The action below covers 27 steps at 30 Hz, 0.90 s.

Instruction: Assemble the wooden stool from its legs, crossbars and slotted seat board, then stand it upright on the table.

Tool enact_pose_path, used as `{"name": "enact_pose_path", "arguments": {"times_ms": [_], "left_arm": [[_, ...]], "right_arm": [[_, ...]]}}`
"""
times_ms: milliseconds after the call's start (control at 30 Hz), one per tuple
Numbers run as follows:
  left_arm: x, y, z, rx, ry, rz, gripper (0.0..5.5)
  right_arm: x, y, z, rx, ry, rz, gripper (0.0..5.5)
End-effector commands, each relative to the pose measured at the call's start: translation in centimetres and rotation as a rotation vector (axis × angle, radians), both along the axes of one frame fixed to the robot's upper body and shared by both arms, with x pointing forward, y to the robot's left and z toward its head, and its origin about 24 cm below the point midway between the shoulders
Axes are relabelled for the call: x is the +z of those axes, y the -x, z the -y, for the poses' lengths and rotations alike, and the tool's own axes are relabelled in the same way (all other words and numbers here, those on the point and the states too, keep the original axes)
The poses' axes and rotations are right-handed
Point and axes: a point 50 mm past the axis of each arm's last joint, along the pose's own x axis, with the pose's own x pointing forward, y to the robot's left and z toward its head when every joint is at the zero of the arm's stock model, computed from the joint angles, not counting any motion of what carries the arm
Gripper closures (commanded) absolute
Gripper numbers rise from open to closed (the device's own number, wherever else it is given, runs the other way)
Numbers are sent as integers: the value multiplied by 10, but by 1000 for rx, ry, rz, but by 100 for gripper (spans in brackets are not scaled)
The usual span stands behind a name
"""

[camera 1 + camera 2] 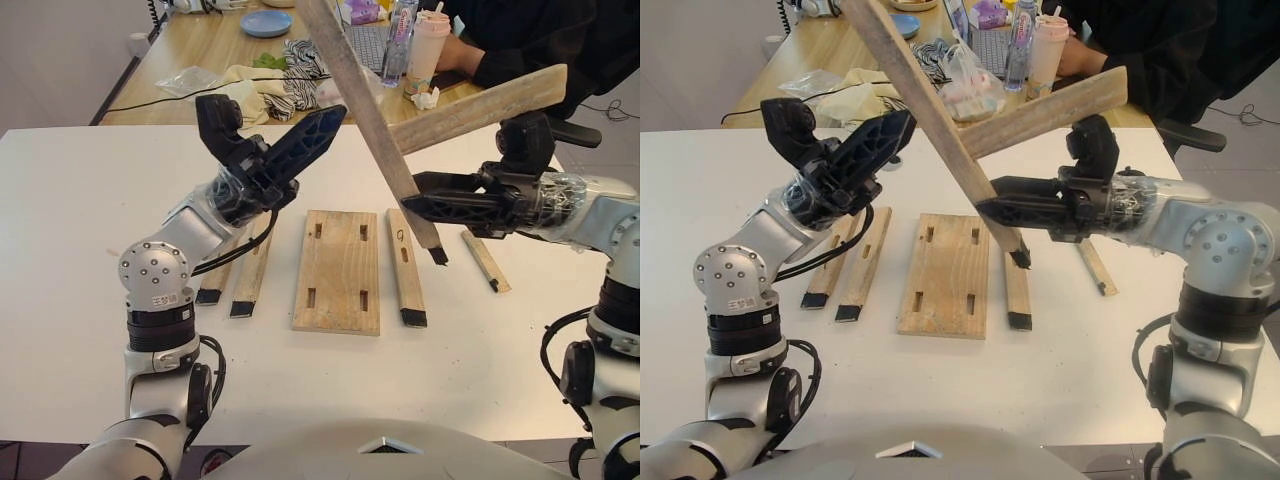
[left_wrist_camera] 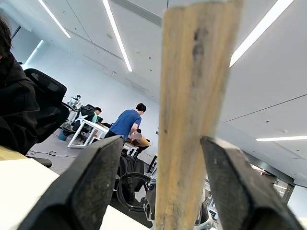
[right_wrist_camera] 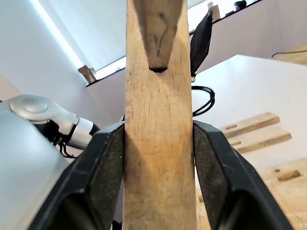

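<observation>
On the white surface [image 1: 80, 200] nearest the robot, the seat board [image 1: 337, 270] lies flat with its four slots facing up. Two legs [image 1: 252, 275] lie side by side to its left, partly under the left arm. A third leg [image 1: 405, 270] lies just beside its right edge. A thin crossbar [image 1: 485, 260] lies farther right, apart from the rest.

Above these, the right gripper [image 1: 412, 203] has its jaws clamped on a long leg [image 1: 360, 90]. This leg is held tilted, its black-tipped lower end hanging just over the third leg and its upper end leaning away to the left. A second wooden piece [image 1: 480, 105] meets the held leg partway up and juts off up and to the right; in the right wrist view it looks to enter a slot in that leg.

The left gripper [image 1: 335, 115] is raised with its tip just beside that joint. Its jaws stand apart with wood between them, a gap showing on one side.

Behind, another wooden surface [image 1: 190, 50] carries a blue plate [image 1: 266, 23], a striped cloth [image 1: 300, 65] and a pink cup [image 1: 428, 45].
</observation>
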Motion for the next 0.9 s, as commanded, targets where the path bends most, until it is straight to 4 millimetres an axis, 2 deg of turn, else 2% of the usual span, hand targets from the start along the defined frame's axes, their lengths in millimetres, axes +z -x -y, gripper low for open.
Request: {"name": "enact_pose_path", "arguments": {"times_ms": [33, 167, 367, 733, 900], "left_arm": [[5, -1, 3, -8, 12, 43, 255], [11, 4, 3, -46, 58, 85, 255], [8, 10, -2, -60, 66, 96, 255], [6, 8, 8, -95, 27, 108, 255], [4, 11, 9, -124, 72, 113, 319]], "right_arm": [[6, 2, -1, 58, 63, 20, 348], [6, 0, 1, 73, 88, 9, 348], [8, -3, 2, 73, 117, 20, 348], [3, 0, 1, 137, 253, 99, 348], [3, -3, 4, 131, 227, 83, 348]]}}
